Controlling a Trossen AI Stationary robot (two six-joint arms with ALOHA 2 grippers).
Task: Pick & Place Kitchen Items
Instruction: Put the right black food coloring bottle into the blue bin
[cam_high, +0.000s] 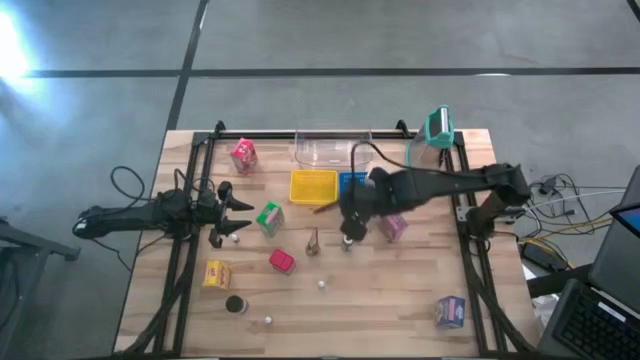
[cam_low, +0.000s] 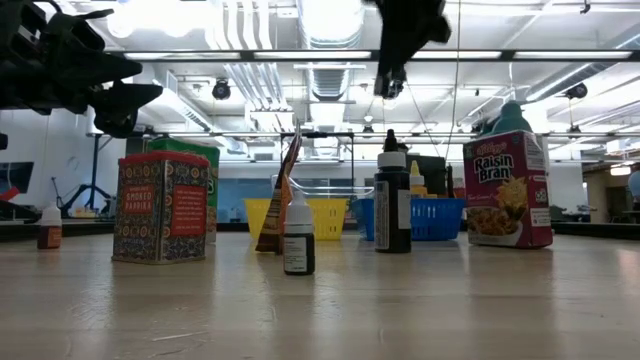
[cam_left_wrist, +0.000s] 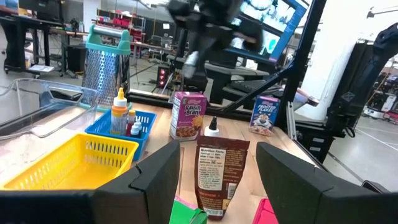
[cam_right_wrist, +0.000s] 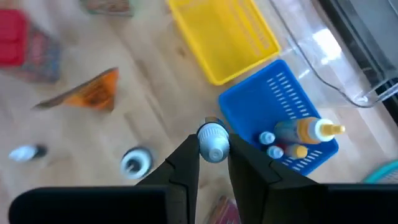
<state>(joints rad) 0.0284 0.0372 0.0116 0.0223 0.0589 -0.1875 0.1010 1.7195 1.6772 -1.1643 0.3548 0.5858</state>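
My right gripper (cam_high: 349, 232) hangs high over the table's middle, near the blue basket (cam_right_wrist: 280, 118), shut on a small bottle with a white cap (cam_right_wrist: 213, 142). My left gripper (cam_left_wrist: 217, 180) waits open at the table's left, nothing between its fingers. Loose items stand on the wood: pink carton (cam_high: 243, 155), green carton (cam_high: 269, 217), red carton (cam_high: 282, 261), yellow carton (cam_high: 216, 273), purple cereal carton (cam_high: 394, 228), brown pouch (cam_high: 313, 241), a dark disc (cam_high: 236, 304) and tiny white-capped bottles (cam_high: 268, 321). Another small bottle (cam_right_wrist: 135, 162) stands on the table below the right gripper. My right gripper pinches the small bottle between its two fingers just below the white cap (cam_right_wrist: 213, 138); the fingers hide the bottle's body. The fingers come from above, slanting down. The bottle is lifted clear, well above the table (cam_low: 388, 86).
A yellow basket (cam_high: 313, 186) and the blue basket (cam_high: 352, 182), holding several little bottles, sit at the far middle. Behind them are a clear container (cam_high: 330, 150) and a teal-topped grater (cam_high: 438, 127). A blue-purple carton (cam_high: 450, 311) stands near the front right corner.
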